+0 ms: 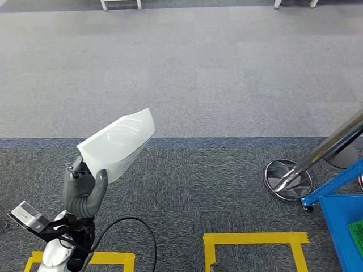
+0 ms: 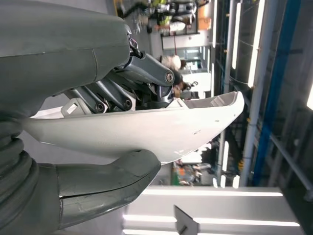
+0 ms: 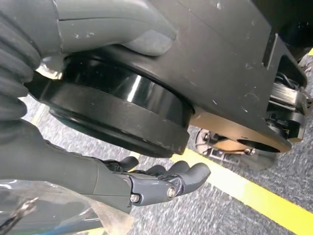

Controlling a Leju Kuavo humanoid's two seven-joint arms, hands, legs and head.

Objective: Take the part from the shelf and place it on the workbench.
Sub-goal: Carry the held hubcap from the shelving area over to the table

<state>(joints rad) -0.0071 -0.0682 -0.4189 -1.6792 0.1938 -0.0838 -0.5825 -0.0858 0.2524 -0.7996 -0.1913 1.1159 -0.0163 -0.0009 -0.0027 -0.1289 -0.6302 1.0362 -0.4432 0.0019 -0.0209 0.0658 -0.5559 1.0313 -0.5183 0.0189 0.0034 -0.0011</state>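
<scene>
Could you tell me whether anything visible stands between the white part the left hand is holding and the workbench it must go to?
That cannot be settled: the left hand holds the white part over open carpet, and no workbench is visible. A chrome post base and a blue cart stand to the right.

Industrial workshop or factory test floor: grey carpet tiles point(image 1: 193, 73) marked with yellow tape boxes point(image 1: 255, 239), a blue metal rack point(image 1: 342, 218) on casters, a chrome stanchion post point(image 1: 325, 148) on a round base. Left wrist view shows long ceiling strip lights point(image 2: 217, 193), blue steel column point(image 2: 275, 85), people point(image 2: 173, 73) standing in background
</scene>
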